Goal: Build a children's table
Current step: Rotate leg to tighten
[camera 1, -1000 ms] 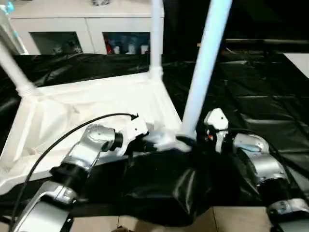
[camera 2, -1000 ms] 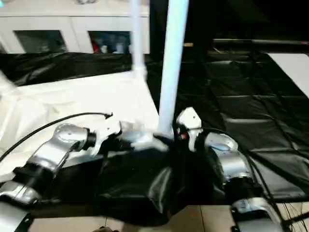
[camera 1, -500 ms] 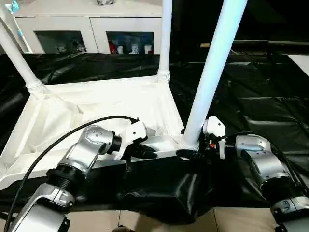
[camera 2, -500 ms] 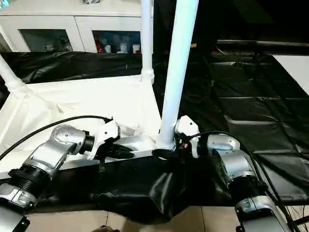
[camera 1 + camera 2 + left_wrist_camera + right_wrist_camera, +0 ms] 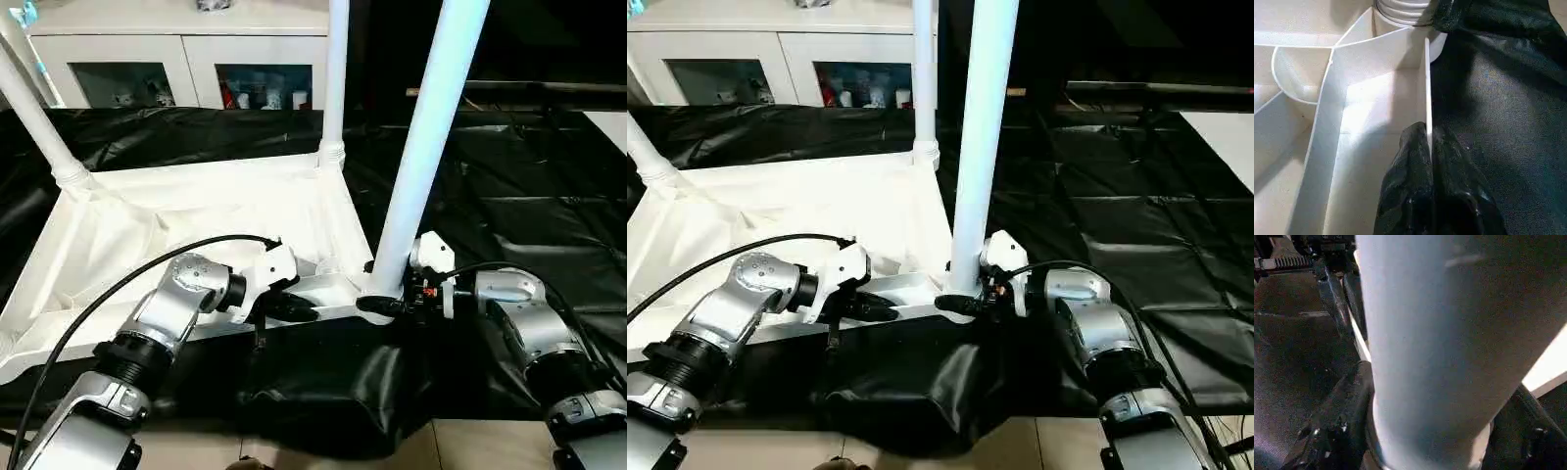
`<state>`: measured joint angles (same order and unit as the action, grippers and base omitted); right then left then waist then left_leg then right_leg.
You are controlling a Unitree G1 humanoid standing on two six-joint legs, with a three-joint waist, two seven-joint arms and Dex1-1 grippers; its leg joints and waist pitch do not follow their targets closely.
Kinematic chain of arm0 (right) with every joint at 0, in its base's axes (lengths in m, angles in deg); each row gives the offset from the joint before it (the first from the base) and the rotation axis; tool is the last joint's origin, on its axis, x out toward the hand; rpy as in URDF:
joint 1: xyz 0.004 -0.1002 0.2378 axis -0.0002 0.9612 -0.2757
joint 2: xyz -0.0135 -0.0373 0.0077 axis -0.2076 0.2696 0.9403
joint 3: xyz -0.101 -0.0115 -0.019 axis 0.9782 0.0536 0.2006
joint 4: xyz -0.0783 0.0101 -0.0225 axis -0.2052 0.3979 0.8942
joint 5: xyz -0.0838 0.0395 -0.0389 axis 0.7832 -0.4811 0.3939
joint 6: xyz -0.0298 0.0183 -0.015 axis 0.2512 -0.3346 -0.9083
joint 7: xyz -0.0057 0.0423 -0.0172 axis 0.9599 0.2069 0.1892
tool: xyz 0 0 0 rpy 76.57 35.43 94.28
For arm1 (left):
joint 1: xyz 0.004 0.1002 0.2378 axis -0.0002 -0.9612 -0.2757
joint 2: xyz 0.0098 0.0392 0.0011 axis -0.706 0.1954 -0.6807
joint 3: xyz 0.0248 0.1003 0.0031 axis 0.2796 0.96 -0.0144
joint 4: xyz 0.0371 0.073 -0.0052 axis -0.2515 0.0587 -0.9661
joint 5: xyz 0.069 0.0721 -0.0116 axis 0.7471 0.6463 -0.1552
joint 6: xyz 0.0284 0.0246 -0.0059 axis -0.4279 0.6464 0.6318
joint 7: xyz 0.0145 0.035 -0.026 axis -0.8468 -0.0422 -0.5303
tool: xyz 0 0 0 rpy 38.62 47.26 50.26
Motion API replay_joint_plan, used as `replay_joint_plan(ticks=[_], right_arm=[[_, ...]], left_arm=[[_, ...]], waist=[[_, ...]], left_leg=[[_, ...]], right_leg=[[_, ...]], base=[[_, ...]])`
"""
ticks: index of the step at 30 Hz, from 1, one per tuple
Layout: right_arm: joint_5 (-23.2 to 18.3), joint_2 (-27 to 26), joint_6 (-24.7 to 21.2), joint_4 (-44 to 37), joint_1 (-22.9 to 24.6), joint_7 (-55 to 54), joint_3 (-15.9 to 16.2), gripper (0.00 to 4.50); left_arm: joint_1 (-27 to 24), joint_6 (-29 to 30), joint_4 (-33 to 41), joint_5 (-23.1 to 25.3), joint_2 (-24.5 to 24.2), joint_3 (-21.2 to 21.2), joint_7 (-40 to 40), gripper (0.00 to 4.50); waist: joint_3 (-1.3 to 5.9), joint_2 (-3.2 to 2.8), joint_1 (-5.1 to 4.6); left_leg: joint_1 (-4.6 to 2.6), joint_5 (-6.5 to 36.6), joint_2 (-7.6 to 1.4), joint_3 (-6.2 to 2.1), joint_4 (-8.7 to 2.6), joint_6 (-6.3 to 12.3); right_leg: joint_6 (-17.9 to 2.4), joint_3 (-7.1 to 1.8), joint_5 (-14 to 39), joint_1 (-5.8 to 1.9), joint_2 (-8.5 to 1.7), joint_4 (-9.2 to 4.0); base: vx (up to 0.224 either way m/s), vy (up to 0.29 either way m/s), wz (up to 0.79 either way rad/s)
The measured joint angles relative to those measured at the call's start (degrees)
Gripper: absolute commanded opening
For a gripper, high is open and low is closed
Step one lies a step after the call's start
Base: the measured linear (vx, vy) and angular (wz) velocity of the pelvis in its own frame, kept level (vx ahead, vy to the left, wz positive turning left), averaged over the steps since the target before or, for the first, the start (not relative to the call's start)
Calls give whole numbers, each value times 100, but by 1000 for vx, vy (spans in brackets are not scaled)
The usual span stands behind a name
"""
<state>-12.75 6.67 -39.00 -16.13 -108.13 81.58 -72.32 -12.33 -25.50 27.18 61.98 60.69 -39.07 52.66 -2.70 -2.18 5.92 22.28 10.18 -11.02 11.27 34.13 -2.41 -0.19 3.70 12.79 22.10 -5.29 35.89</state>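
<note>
The tabletop [image 5: 196,220] lies upside down on the black sheet [image 5: 509,196], underside up, and three legs show standing in its corner sockets: the near leg [image 5: 421,147] rising tall at the front right corner, a far leg [image 5: 335,78] at the back right, a third leg [image 5: 34,122] leaning out at the back left. Left gripper [image 5: 294,311] is down at the near rim, and the wrist view has it plain, the two black fingers [image 5: 1410,196] pinched either side of the thin white rim wall [image 5: 1426,98], jaws closed on the tabletop's edge. Right gripper [image 5: 384,305] is in at the base of the near leg (right where it meets the socket), its jaws closed around that leg, one black finger [image 5: 1337,431] on each side of the pale shaft in its wrist view. The two grippers sit near each other along the same front edge. Behind it all stands a white cabinet [image 5: 176,49] with glass doors
</note>
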Motion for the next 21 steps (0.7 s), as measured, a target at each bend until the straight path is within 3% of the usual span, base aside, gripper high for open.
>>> replay_joint_plan(ticks=[4,9,13,21], right_arm=[[2,-35,4,24,0,-89,-14,274],[-8,-431,-193,280,-59,-1056,-305,274],[19,-1042,-400,428,-89,-2811,-740,273],[360,-1901,-219,815,-330,-5496,-1103,272]], left_arm=[[-1,8,-1,5,0,0,-40,0],[103,13,-173,129,122,-50,-548,0],[405,19,-682,299,521,-152,-1349,0],[808,59,-1335,458,1098,-211,-2383,0]], waist=[[0,1,-5],[-1,1,-72],[0,1,-112],[2,-3,-100]], left_leg=[[0,-1,0,0,1,1],[-3,0,-1,-1,20,-1],[-10,-1,0,0,21,-3],[-15,-1,2,0,17,-6]], right_leg=[[0,0,0,0,0,2],[-2,-4,-1,0,0,18],[-4,-9,-5,-2,0,21],[-3,-10,-6,-7,0,16]], base=[[0,0,0],[0,0,0],[0,0,0],[0,0,0]])
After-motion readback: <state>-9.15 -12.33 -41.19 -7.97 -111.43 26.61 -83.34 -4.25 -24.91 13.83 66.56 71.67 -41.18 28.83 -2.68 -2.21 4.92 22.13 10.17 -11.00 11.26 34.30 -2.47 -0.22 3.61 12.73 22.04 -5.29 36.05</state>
